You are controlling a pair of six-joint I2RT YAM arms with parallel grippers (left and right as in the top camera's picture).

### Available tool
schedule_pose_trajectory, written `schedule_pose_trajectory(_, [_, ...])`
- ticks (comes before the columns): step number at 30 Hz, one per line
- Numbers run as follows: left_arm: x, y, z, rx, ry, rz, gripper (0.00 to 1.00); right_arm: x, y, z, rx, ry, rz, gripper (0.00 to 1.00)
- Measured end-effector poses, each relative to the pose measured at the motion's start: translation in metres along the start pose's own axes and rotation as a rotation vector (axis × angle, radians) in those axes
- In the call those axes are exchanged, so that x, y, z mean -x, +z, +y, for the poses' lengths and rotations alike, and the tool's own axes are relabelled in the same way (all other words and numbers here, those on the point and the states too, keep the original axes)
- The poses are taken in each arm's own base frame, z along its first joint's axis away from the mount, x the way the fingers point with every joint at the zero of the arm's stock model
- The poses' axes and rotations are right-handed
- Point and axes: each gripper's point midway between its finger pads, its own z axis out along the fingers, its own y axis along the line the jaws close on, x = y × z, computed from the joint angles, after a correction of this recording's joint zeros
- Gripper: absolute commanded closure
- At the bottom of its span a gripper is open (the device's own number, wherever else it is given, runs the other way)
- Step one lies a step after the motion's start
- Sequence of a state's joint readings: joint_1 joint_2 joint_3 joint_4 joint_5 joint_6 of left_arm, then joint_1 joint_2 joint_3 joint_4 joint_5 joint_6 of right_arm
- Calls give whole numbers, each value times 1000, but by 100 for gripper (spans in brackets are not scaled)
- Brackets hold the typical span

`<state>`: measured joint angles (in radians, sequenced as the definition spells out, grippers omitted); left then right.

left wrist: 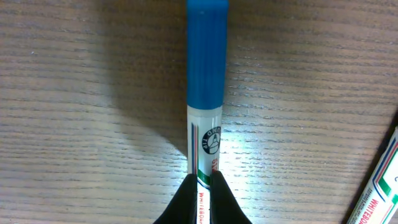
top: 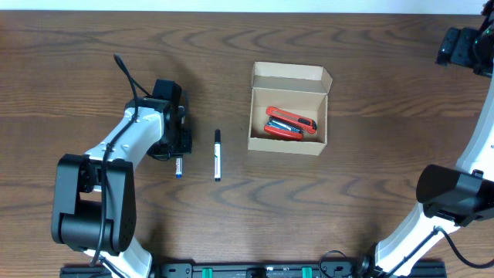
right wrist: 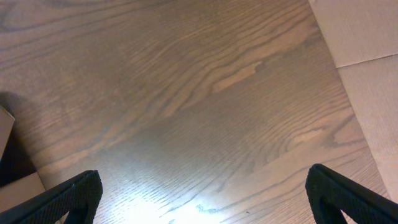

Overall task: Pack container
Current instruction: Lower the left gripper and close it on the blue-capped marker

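The container [top: 289, 108] is a small tan cardboard box, open, with its flap lid folded back, right of the table's middle. Red tools [top: 290, 125] lie inside it. My left gripper [top: 178, 147] is shut just above a blue-capped whiteboard marker [left wrist: 206, 106], whose blue tip [top: 179, 171] pokes out below the fingers. In the left wrist view the two black fingers [left wrist: 204, 200] sit nearly shut over the white barrel close above the wood. A black-capped marker [top: 218, 154] lies on the table between my left gripper and the box. My right gripper [right wrist: 202, 193] is open and empty above bare wood.
The right arm is raised at the far right corner [top: 463, 46]. The edge of the second marker shows at the lower right of the left wrist view [left wrist: 379, 180]. Cardboard pieces show at the top right [right wrist: 354, 37] and left edge [right wrist: 12, 180] of the right wrist view.
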<state>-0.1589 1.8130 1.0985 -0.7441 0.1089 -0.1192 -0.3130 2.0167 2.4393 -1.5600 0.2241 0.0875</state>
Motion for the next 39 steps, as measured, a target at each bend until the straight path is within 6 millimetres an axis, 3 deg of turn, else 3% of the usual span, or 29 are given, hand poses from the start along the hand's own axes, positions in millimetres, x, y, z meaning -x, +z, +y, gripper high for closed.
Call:
schedule_pose_trajectory(2, [0, 0, 0, -1, 9, 1, 37, 0, 0, 0, 0, 0, 0, 1])
schedule_pose_trajectory(4, [0, 0, 0, 0, 14, 1, 23, 0, 0, 0, 0, 0, 0, 1])
schedule_pose_trajectory(5, [0, 0, 0, 1, 19, 1, 21, 0, 0, 0, 0, 0, 0, 1])
schedule_pose_trajectory(39, [-5, 7, 4, 18, 14, 8, 29, 0, 0, 0, 0, 0, 0, 1])
